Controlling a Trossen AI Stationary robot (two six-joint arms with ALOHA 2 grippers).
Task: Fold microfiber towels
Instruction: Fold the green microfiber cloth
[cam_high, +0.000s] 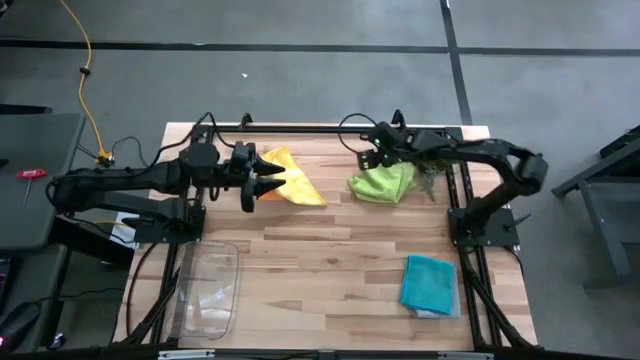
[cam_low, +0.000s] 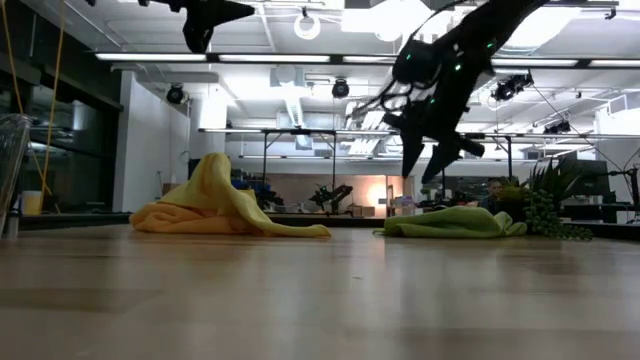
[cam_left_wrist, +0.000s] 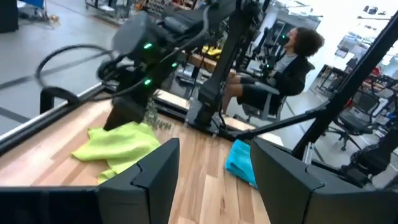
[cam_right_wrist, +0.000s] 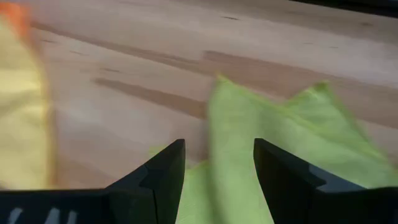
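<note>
A yellow towel lies crumpled at the far middle of the table, with an orange one showing beneath its left edge. My left gripper hangs open high above that edge, pointing about level toward the table's right. A lime green towel lies bunched at the far right. My right gripper hangs open a little above it, slanting down, its fingers over the towel's left part. A folded teal towel lies flat near the front right.
A clear plastic tray sits at the front left. A small spiky green plant stands just right of the green towel. Bare wood spreads across the table's middle and front. A person sits in the room beyond the table.
</note>
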